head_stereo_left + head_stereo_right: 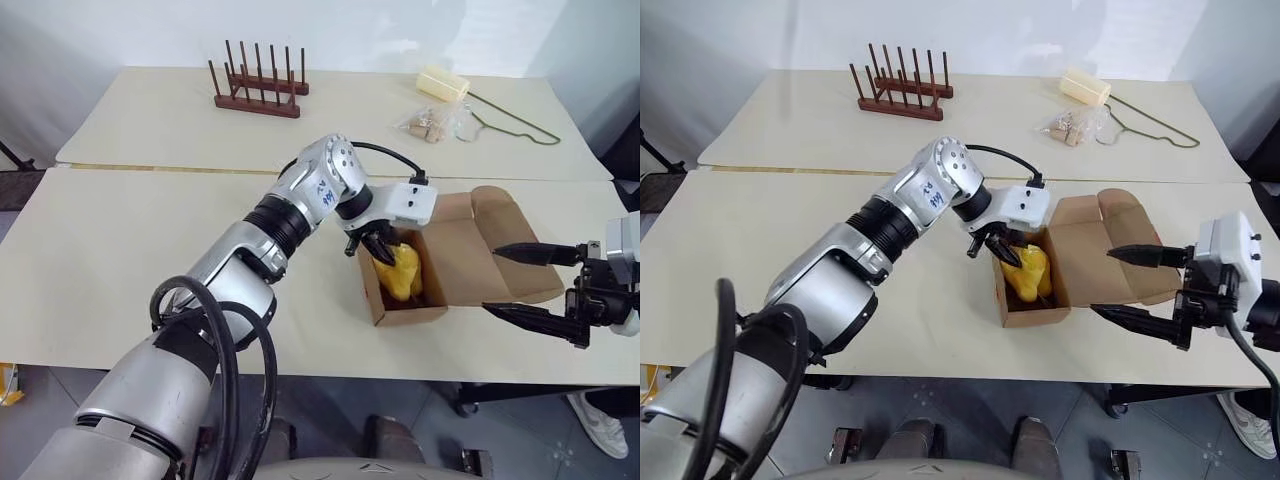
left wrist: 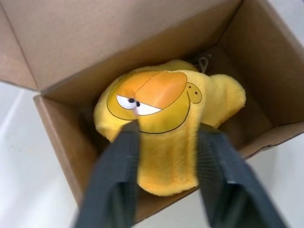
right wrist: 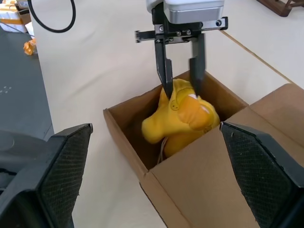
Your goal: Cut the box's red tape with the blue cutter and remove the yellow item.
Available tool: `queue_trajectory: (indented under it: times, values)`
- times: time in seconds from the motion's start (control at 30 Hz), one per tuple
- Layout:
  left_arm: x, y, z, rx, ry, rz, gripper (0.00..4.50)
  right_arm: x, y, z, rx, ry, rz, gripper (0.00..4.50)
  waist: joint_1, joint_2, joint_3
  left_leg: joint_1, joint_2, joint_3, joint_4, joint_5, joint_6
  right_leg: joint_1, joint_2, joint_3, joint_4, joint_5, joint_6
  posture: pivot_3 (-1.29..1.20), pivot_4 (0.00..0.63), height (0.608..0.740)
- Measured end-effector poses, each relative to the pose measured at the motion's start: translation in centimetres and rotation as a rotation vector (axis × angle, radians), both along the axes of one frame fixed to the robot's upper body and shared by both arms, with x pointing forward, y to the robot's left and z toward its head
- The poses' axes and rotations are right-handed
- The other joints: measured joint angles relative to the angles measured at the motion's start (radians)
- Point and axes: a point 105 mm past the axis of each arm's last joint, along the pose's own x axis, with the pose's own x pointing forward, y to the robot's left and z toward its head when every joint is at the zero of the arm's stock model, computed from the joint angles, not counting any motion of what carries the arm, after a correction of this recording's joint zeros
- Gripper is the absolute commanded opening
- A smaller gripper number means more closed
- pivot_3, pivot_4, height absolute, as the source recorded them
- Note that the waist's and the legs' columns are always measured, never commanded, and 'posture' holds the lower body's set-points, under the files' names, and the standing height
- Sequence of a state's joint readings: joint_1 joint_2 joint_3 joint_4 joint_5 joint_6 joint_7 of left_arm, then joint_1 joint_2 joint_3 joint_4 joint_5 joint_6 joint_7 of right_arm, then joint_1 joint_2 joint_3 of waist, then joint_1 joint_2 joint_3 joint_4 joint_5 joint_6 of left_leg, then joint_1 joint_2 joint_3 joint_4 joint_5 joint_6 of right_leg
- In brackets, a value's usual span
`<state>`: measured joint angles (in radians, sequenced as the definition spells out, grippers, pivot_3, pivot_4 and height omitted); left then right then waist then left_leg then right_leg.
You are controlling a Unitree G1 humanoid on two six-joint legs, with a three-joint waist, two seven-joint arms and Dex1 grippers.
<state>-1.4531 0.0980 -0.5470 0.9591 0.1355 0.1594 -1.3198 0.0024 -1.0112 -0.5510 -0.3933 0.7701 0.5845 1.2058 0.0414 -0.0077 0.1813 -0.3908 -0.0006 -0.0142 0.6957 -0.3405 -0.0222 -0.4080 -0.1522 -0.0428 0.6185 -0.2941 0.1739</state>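
Over the box [image 1: 470,262] our left gripper [image 3: 180,80] angles down, fingers [image 2: 118,175] pinching the yellow item [image 2: 166,128], right gripper [image 1: 530,283] spread beside the flap.

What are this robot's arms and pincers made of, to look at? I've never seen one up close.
The left arm is built of rounded silver shells joined by ribbed black rings, with thick black cables looping beside it and a small blue marking near the wrist. The wrist block is white. The left gripper and the right gripper each have two slim black fingers tapering to points, with finely cross-hatched pads.
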Motion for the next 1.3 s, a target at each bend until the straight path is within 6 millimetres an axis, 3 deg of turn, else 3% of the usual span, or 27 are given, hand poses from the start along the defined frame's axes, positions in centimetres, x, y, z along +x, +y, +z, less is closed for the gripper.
queue_trajectory:
  times: [0.07,0.27,0.3,0.37,0.43,0.53,0.6,0.7,0.8,0.9,1.0,1.1,1.13,1.3]
  values:
    - [-0.2,-0.1,0.3,-0.058,0.042,0.002,1.34,0.1,0.1,0.2,0.006,-0.016,0.002,4.50,-0.001,0.000,0.000,0.000,0.000,0.000,0.000,0.000,0.000,0.000,0.000,0.000,0.000,0.000,0.000,0.00,0.150,0.740]
    - [-0.7,-0.7,4.4,-0.501,0.244,0.033,0.03,0.8,0.7,-0.1,0.074,-0.049,-0.005,4.50,-0.005,0.000,0.000,0.000,0.000,-0.001,0.001,0.000,0.000,0.000,0.000,0.000,0.001,0.000,0.000,0.00,0.150,0.740]
    - [-0.6,-0.3,5.2,-0.583,0.262,0.039,0.03,0.9,0.7,-0.3,0.085,-0.046,-0.009,4.50,-0.008,0.000,0.000,0.000,0.000,-0.001,0.001,0.000,0.000,0.000,0.000,0.000,0.001,0.000,0.000,0.00,0.150,0.740]
    - [-0.2,0.8,6.7,-0.748,0.296,0.066,0.03,1.0,0.9,-0.4,0.097,-0.048,-0.011,4.50,-0.014,0.000,0.000,0.000,0.000,-0.001,0.001,0.000,0.000,0.000,0.000,0.000,0.002,0.000,0.000,0.00,0.150,0.740]
    - [0.7,3.5,8.3,-0.941,0.318,0.137,0.03,1.3,1.3,-0.2,0.125,-0.060,-0.004,4.50,-0.024,0.000,0.000,0.001,0.001,-0.001,0.001,0.000,0.000,0.000,0.000,0.000,0.003,0.000,0.000,0.00,0.150,0.740]
    - [1.9,8.1,9.0,-1.089,0.247,0.274,0.03,1.6,1.7,-0.1,0.147,-0.068,0.004,4.50,-0.032,0.001,0.000,0.002,0.001,-0.002,0.000,0.000,-0.001,0.000,0.000,0.000,0.003,0.000,0.000,0.00,0.150,0.740]
    - [2.1,11.9,8.2,-1.128,0.146,0.382,0.03,2.0,2.6,0.3,0.175,-0.090,0.037,4.50,-0.045,0.002,-0.001,0.004,0.001,-0.002,0.000,0.000,-0.001,0.000,0.000,0.000,0.003,0.000,0.000,0.00,0.150,0.740]
    - [1.4,21.3,3.9,-1.101,-0.012,0.694,0.03,2.2,4.1,0.4,0.247,-0.103,0.092,4.50,-0.068,0.002,-0.001,0.007,0.001,-0.005,-0.005,0.001,-0.002,-0.001,0.001,0.000,0.003,-0.001,-0.001,0.00,0.150,0.740]
    - [-1.7,29.0,-0.2,-0.997,-0.141,0.973,0.03,2.3,6.2,0.4,0.317,-0.130,0.197,4.50,-0.071,0.001,-0.001,0.007,0.001,-0.005,-0.006,-0.001,-0.004,-0.001,0.001,-0.001,0.002,0.000,-0.002,0.00,0.150,0.740]
    - [-4.5,33.8,-1.6,-0.941,-0.249,1.157,0.03,2.0,7.7,0.0,0.350,-0.126,0.284,4.50,-0.045,0.000,0.000,0.007,0.001,-0.006,-0.002,-0.001,-0.004,0.001,0.000,-0.002,0.002,0.001,-0.003,0.00,0.150,0.740]
    - [-6.8,35.9,-2.5,-0.870,-0.317,1.219,0.03,2.2,8.8,-0.1,0.364,-0.144,0.344,4.50,-0.022,-0.001,-0.001,0.007,0.001,-0.006,0.001,-0.002,-0.003,0.005,0.000,-0.003,0.000,0.003,-0.005,0.00,0.150,0.740]
    - [-8.8,37.2,-5.6,-0.806,-0.290,1.302,0.03,2.9,10.4,-1.6,0.359,-0.152,0.420,4.50,-0.015,-0.001,-0.001,0.012,0.001,-0.006,0.000,-0.003,-0.003,0.009,0.000,-0.003,0.000,0.003,-0.005,0.00,0.150,0.740]
    - [-8.9,37.4,-6.1,-0.801,-0.281,1.318,0.48,3.0,10.6,-2.1,0.349,-0.146,0.429,4.50,-0.013,-0.001,-0.001,0.012,0.001,-0.007,0.000,-0.003,-0.003,0.009,0.000,-0.004,0.000,0.003,-0.005,0.00,0.150,0.740]
    - [-8.8,37.3,-5.6,-0.813,-0.305,1.299,1.88,4.0,10.6,-2.8,0.338,-0.174,0.420,4.50,-0.023,-0.001,-0.001,0.016,0.002,-0.004,-0.003,-0.003,-0.003,0.010,0.000,-0.003,0.000,0.003,-0.005,0.00,0.150,0.740]
